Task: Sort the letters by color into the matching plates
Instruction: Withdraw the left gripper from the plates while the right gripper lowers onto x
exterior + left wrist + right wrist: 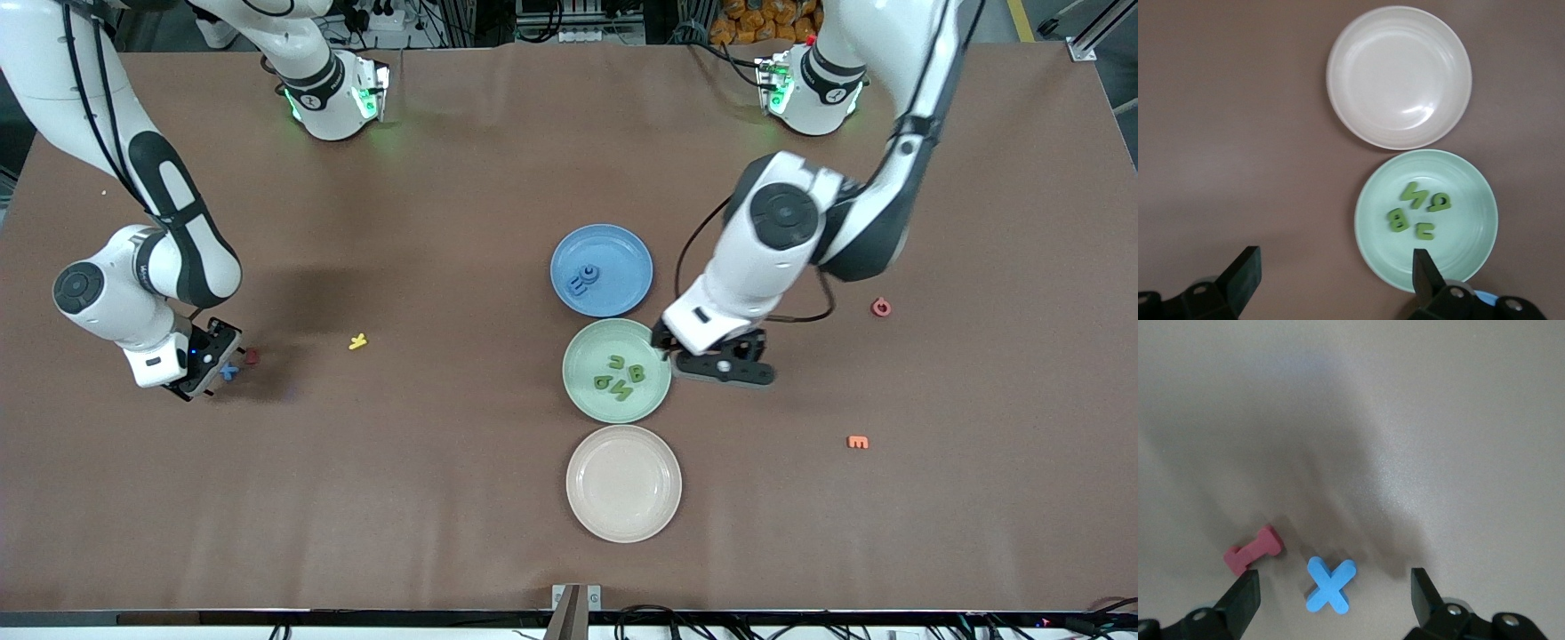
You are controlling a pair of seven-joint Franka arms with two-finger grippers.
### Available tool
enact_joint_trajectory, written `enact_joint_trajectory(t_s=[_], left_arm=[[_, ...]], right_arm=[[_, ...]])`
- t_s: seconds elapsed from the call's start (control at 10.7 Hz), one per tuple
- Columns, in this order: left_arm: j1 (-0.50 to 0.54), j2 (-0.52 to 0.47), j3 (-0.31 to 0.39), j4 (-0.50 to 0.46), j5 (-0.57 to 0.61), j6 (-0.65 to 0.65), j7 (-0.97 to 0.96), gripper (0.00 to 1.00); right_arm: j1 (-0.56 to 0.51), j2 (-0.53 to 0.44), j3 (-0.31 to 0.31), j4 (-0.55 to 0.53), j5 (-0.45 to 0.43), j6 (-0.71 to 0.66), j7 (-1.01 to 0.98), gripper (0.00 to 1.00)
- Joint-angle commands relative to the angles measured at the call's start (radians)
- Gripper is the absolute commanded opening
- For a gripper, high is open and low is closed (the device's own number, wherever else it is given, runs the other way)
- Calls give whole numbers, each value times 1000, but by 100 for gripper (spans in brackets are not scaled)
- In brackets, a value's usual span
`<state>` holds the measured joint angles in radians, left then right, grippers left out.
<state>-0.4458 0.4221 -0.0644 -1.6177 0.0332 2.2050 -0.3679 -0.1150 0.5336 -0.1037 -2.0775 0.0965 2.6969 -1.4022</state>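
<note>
The blue plate [622, 253] holds a small cluster of blue letters [587, 279]. Just nearer the front camera, the mint green plate [591, 356] [1458, 233] holds several green letters [620, 375] [1418, 208]. My left gripper [720, 366] [1335, 259] hangs open and empty over the table. It is at the green plate's rim, on the side toward the left arm's end. A blue X-shaped letter [229, 372] [1331, 585] lies on the table toward the right arm's end. My right gripper [209, 360] [1333, 579] is low over it, open, with one finger on each side.
A red piece [252, 356] [1253, 550] lies right beside the blue X, close to one right finger. A beige-pink plate [624, 483] [1399, 77] sits nearest the camera in the plate row. Loose pieces on the table: yellow [357, 341], red [880, 308], orange [858, 442].
</note>
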Motion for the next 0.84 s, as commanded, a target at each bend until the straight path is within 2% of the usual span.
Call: enact_joint_trajectory(t_s=[0.0, 0.19, 0.47, 0.75], left_arm=[[90, -147, -5, -24, 5, -164, -9, 100], [149, -221, -6, -24, 4, -252, 9, 100], [245, -324, -5, -22, 2, -364, 47, 100], [304, -385, -3, -8, 4, -402, 52, 100]], right_arm=[[-26, 8, 19, -4, -12, 27, -24, 100], [-26, 8, 19, -4, -14, 27, -24, 97], [-28, 11, 19, -3, -14, 27, -26, 86], [-28, 11, 19, -3, -14, 27, -26, 79]])
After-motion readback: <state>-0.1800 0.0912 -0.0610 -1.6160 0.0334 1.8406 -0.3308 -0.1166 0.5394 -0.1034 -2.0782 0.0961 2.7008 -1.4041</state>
